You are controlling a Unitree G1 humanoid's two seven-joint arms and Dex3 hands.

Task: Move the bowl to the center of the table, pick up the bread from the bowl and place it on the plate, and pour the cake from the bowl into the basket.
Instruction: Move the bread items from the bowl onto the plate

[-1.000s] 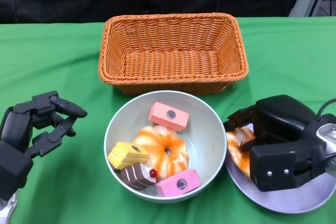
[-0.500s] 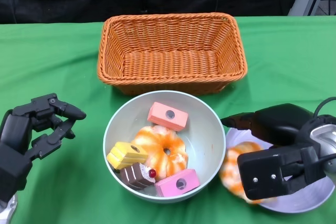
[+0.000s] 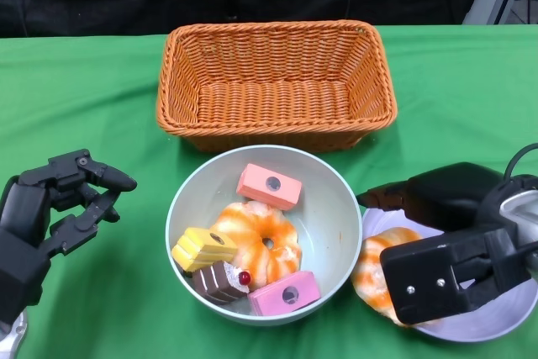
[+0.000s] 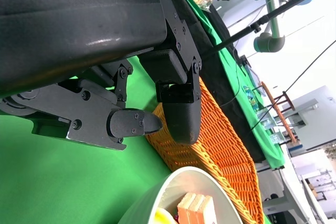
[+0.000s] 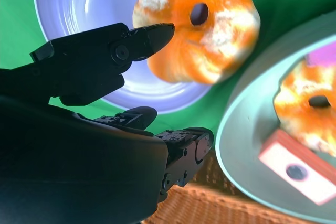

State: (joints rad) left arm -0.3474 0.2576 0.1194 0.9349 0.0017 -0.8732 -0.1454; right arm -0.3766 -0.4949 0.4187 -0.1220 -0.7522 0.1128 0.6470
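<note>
Bread down on the plate, right hand letting go!
Right hand (image 3: 454, 271) spread, empty, over bread (image 3: 377, 277) on plate (image 3: 496, 321); bowl (image 3: 336, 208) just beside, left hand (image 3: 50, 216) nearly closed, far off.

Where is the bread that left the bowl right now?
In the head view the bread lies on the left edge of the plate, right of the bowl, with the open right hand just above it.
</note>
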